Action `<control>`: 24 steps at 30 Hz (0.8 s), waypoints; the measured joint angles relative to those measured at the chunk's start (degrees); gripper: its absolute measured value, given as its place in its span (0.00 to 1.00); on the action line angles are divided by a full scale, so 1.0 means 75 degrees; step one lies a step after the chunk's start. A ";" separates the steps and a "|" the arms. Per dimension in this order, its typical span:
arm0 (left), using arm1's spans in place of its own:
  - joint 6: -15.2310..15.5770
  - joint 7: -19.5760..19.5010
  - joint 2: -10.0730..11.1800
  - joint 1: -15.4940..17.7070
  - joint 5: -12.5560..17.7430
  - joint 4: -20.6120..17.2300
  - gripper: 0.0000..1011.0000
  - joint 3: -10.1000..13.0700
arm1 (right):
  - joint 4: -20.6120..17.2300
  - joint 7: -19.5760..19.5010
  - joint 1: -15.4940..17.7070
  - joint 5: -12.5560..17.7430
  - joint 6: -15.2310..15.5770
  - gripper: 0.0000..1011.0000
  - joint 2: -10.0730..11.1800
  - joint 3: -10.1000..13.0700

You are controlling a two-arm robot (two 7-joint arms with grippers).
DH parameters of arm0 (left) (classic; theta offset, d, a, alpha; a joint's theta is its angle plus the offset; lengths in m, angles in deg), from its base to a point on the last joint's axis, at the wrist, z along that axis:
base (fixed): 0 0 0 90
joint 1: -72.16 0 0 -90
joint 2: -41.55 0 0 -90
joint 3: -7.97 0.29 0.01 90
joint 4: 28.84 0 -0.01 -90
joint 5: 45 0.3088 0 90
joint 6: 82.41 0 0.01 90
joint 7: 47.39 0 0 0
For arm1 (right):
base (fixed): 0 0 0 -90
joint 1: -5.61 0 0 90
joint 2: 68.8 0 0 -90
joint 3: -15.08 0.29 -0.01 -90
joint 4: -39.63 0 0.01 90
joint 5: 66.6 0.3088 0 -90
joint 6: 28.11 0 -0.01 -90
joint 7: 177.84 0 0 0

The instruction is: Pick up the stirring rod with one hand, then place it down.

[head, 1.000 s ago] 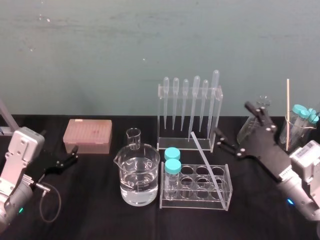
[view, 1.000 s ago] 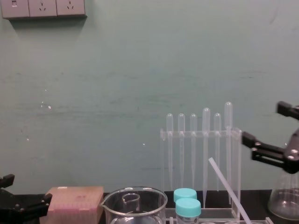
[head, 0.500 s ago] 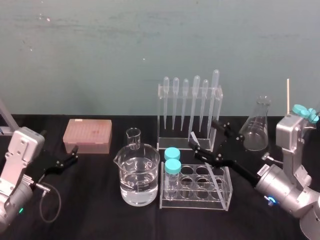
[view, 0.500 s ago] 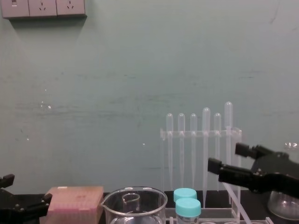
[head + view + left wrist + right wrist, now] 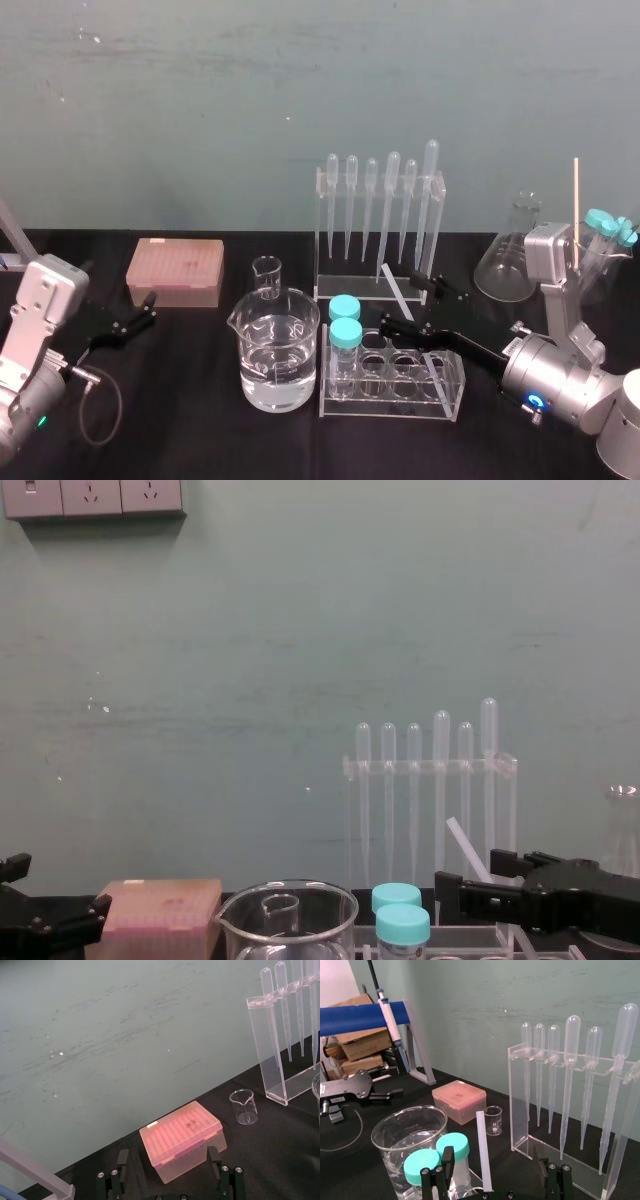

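Black table (image 5: 190,430), teal wall (image 5: 200,100): R claw (image 5: 403,303) low over tube rack (image 5: 395,402).
R claw open w/ stirring rod (image 5: 390,282) between its fingers (rod leans in the rack); L claw (image 5: 130,322) open, parked well left of rack.

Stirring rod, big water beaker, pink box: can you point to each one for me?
Long thin translucent white stirring rod (image 5: 484,1152): right wrist view, middle of its shaft.
Large clear glass beaker of water (image 5: 290,322): head view, glass wall above the water.
Pink rectangular plastic box (image 5: 175,262): head view, top face.
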 joint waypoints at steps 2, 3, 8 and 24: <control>0.0000 0.0000 0.0000 0.0000 0.0000 -0.0001 0.99 0.0000 | -0.0001 -0.0001 0.0000 0.0000 -0.0002 0.99 0.0001 0.0002; 0.0000 0.0000 0.0000 0.0000 0.0000 0.0000 0.99 0.0000 | -0.0003 0.0000 0.0000 0.0000 -0.0007 0.99 0.0002 0.0004; 0.0000 0.0000 0.0000 0.0000 0.0000 0.0000 0.99 -0.0001 | -0.0008 0.0000 0.0000 0.0000 -0.0022 0.99 0.0004 0.0007; 0.0000 0.0000 0.0000 0.0000 0.0000 0.0000 0.99 0.0000 | -0.0022 0.0007 0.0008 0.0006 -0.0066 0.67 0.0014 0.0009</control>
